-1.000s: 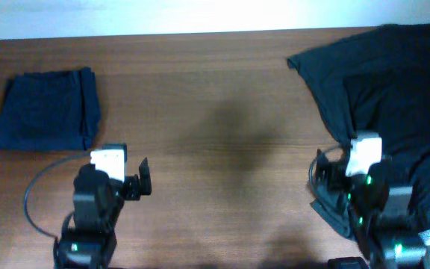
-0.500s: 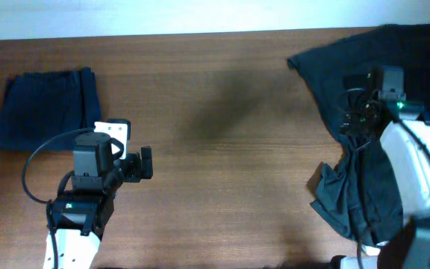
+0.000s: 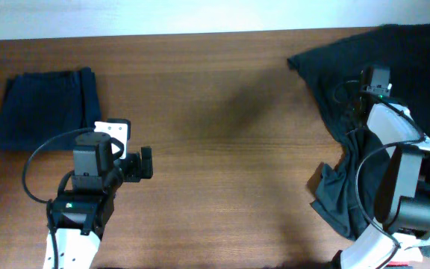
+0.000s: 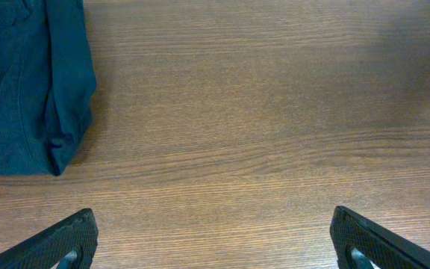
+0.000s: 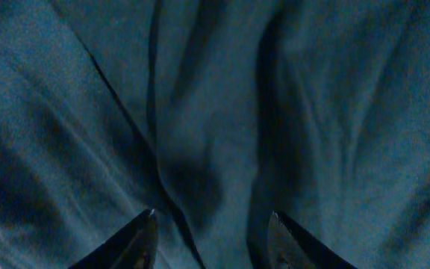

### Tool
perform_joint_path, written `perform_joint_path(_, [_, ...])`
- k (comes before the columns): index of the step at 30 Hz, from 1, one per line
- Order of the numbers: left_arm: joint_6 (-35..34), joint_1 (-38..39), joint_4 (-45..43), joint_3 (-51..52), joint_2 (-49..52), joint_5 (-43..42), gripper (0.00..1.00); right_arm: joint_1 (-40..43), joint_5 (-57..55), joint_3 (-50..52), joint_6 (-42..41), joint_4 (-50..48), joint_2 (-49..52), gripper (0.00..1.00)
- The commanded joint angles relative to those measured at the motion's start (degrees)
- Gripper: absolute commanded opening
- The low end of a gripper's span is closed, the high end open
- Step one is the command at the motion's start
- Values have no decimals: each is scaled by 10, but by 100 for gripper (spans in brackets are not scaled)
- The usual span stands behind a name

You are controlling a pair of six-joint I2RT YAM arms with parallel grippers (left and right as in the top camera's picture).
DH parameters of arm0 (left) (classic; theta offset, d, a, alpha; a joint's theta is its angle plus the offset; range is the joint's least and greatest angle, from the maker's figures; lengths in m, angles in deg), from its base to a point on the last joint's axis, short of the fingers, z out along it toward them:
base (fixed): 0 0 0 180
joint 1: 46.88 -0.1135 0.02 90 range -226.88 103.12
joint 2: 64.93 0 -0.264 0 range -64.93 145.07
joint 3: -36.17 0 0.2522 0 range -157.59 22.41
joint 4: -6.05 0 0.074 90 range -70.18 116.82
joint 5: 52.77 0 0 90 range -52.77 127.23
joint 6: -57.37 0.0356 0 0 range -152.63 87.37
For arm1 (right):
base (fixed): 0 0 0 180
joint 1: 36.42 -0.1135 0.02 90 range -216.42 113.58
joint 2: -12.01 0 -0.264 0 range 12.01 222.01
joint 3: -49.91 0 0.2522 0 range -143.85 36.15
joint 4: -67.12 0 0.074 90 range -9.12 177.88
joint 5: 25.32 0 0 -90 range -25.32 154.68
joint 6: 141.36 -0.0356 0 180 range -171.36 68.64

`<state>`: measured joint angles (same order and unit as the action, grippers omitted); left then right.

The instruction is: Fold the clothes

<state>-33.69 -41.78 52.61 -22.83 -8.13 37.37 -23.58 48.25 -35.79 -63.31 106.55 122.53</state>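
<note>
crumpled black clothes (image 3: 327,75) lie at the table's (image 3: 222,90) right end, the right fingers (image 5: 142,240) spread just above their folds. the left fingers (image 4: 66,240) are spread wide near a folded navy garment (image 4: 21,82).

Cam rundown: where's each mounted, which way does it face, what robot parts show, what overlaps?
Overhead: fixed above, facing straight down on the table; left arm and right arm both show.
Left wrist: on the left arm, facing down at wood and the navy garment; open left pincer tips at bottom corners.
Right wrist: close over the black clothing heap; open right pincer tips at bottom edge.
Shared: overhead and left wrist both see the navy garment.
</note>
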Motion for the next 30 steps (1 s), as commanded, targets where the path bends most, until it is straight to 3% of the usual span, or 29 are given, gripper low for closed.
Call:
perform_joint_path(1, [8,-2,-2,-10,-1,-9,99,3,10,-7,-3,-16,25,54])
perform_joint_path(16, [8,-2,-2,-10,-1,-9,99,3,7,-6,-3,-40,62,48])
perform_joint_path(18, [8,-2,-2,-10,-1,-9,99,4,3,-6,-4,-41,62,34])
perform_joint_path(22, [8,-2,-2,-10,-1,-9,99,4,-12,-25,-4,-41,62,31])
perform_joint_path(26, [8,-2,-2,-10,-1,-9,99,4,-12,-34,-4,-61,62,38])
perform_joint_path(30, [8,-2,-2,-10,-1,-9,99,4,-12,-34,-4,-61,62,33])
